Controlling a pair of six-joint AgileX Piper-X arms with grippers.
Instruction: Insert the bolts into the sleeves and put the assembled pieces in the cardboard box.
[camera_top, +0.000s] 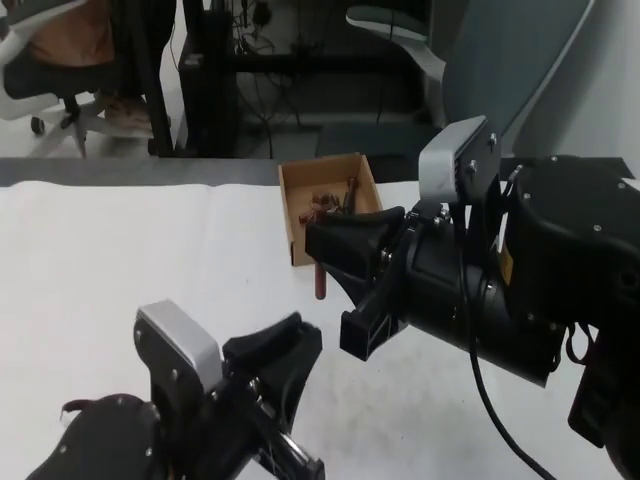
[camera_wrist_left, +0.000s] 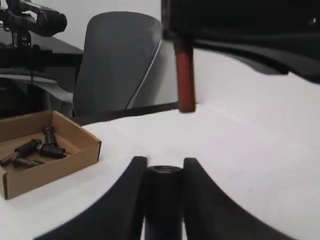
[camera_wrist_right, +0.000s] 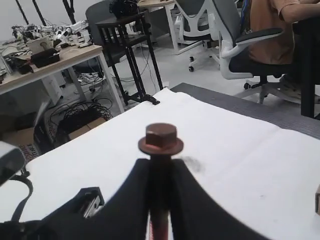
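1. bolt (camera_wrist_right: 160, 140): reddish-brown metal, dull finish.
2. sleeve (camera_wrist_left: 164, 200): black, smooth, slight sheen.
3. cardboard box (camera_wrist_left: 50, 172): plain brown card, matt.
4. bench cover (camera_top: 120, 250): white, matt, cloth-like, creased.
5. left gripper (camera_wrist_left: 164, 165) fingers (camera_wrist_left: 120, 200): matt black plastic.

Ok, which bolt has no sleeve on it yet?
The bolt clamped in the right pincer, hanging upright over the bench with its reddish shaft bare. Those in the cardboard box lie flat, already in dark sleeves.
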